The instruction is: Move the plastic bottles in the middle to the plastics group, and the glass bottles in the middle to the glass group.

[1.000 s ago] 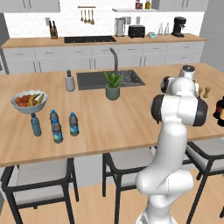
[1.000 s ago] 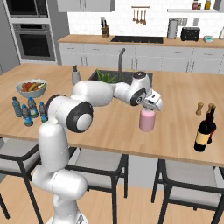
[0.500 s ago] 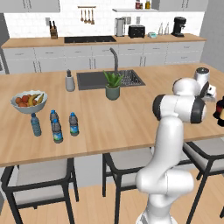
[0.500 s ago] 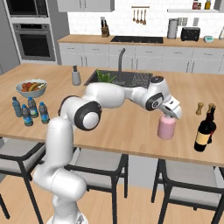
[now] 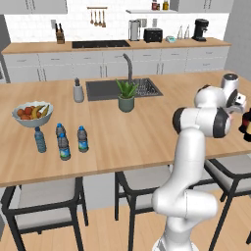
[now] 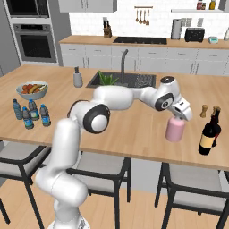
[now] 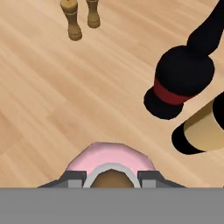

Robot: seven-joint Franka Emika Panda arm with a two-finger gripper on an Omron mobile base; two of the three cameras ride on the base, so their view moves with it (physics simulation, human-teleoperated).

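Claw (image 6: pixel 179 117) clamped on the neck of the pink bottle (image 6: pixel 175 129), near the bench's front edge toward its right end. The bottle sits directly under the claw, cap between the fingers, shoulders showing just below them in the hand view. Glass group (image 6: pixel 209 133) is just beside it to the right. My call for the placing: lower straight down, keep it upright, leave a gap to the dark bottles and the wooden shakers (image 7: pixel 80 18), then let go.

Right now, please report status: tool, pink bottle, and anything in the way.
Tool shut on pink bottle at its neck. Bottle upright on or just above counter, left of dark wine bottle. Two wooden shakers beyond; path clear.
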